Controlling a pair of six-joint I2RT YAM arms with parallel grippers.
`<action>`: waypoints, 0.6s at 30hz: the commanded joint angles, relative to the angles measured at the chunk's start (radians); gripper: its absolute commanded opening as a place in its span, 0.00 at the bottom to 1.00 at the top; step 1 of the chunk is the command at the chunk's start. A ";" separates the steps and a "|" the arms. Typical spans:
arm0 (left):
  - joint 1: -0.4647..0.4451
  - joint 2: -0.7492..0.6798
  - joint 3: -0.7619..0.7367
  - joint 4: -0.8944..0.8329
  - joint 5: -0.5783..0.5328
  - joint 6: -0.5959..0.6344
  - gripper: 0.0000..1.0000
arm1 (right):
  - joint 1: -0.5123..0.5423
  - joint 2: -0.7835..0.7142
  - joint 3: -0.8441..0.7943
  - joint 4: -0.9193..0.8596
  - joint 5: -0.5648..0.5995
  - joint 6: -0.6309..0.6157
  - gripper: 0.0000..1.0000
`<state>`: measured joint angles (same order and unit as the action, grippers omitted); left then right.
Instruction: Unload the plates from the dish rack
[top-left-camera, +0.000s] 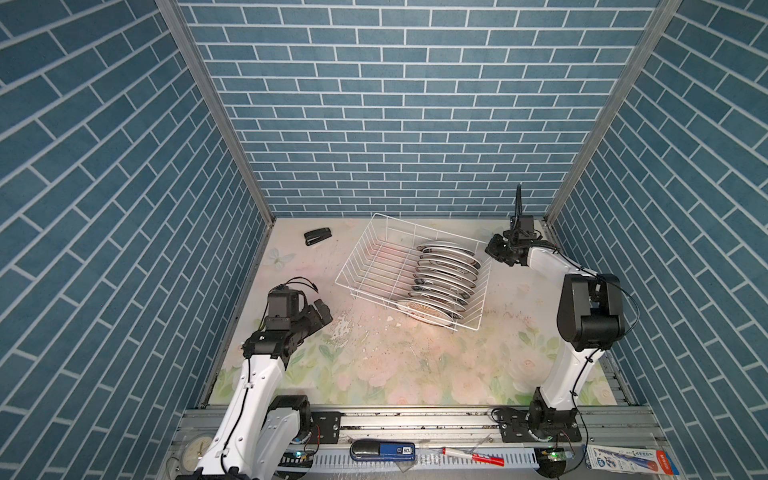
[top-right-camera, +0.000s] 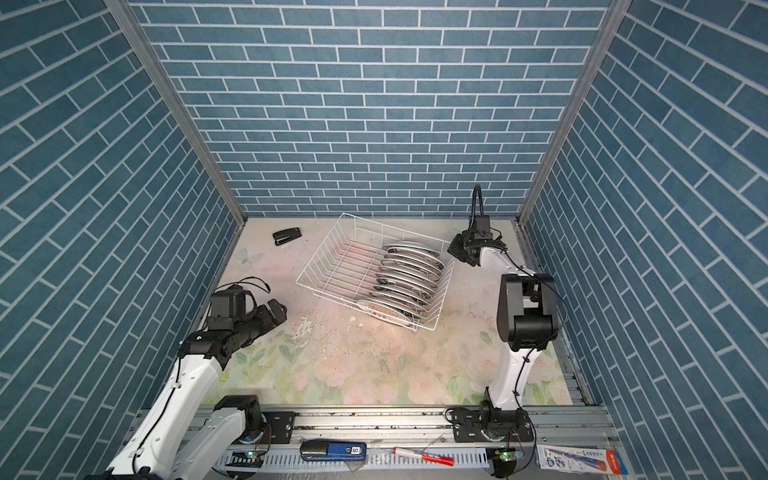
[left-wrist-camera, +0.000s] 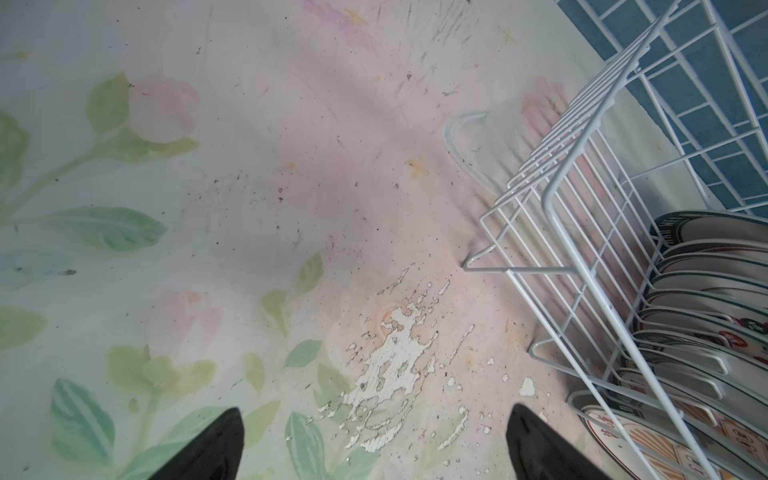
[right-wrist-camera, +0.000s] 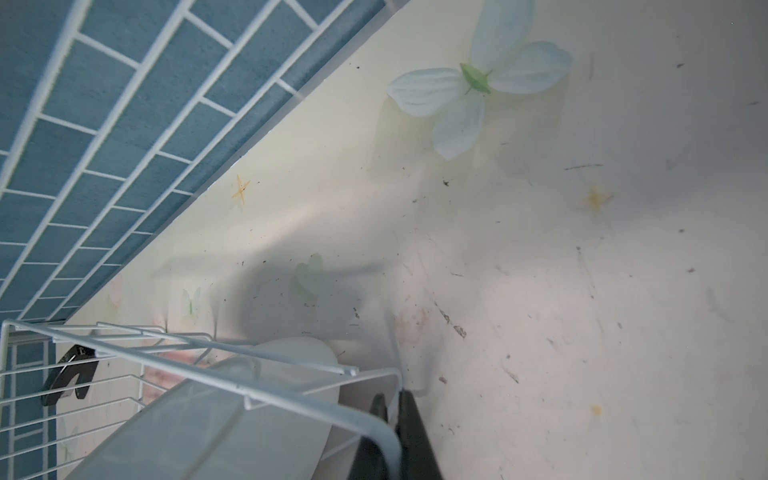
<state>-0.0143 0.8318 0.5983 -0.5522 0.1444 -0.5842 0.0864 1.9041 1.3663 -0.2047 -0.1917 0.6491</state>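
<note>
The white wire dish rack (top-left-camera: 352, 249) (top-right-camera: 319, 249) sits slantwise at the back middle of the floral table. Several plates (top-left-camera: 446, 274) (top-right-camera: 409, 270) stand on edge in a row along its right half, and the nearest one leans almost flat. My right gripper (top-left-camera: 492, 249) (right-wrist-camera: 392, 399) is shut on a rim wire at the rack's far right corner (right-wrist-camera: 199, 376), beside the pale back of a plate (right-wrist-camera: 249, 415). My left gripper (top-left-camera: 322, 309) (left-wrist-camera: 376, 415) hangs open and empty over the table, left of the rack (left-wrist-camera: 581, 266) and the green-rimmed plates (left-wrist-camera: 706, 299).
A black stapler (top-left-camera: 318, 237) (top-right-camera: 286, 236) lies at the back left. Blue brick walls close in three sides. A peeled patch of the mat (top-left-camera: 343, 328) lies under the left gripper. A clock (top-left-camera: 197, 451), a blue device (top-left-camera: 382, 451) and a red marker (top-left-camera: 482, 457) lie on the front rail.
</note>
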 joint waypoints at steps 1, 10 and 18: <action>-0.026 0.020 -0.005 0.021 0.018 0.021 0.99 | -0.067 0.016 -0.091 -0.050 0.136 0.102 0.00; -0.143 0.094 0.002 0.069 -0.029 0.006 0.99 | -0.126 -0.021 -0.174 0.006 0.115 0.157 0.00; -0.262 0.175 0.013 0.131 -0.075 -0.042 0.99 | -0.202 -0.059 -0.241 0.047 0.110 0.176 0.00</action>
<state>-0.2417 0.9882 0.5983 -0.4522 0.1066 -0.6067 -0.0475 1.8080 1.1995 -0.0776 -0.2134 0.7483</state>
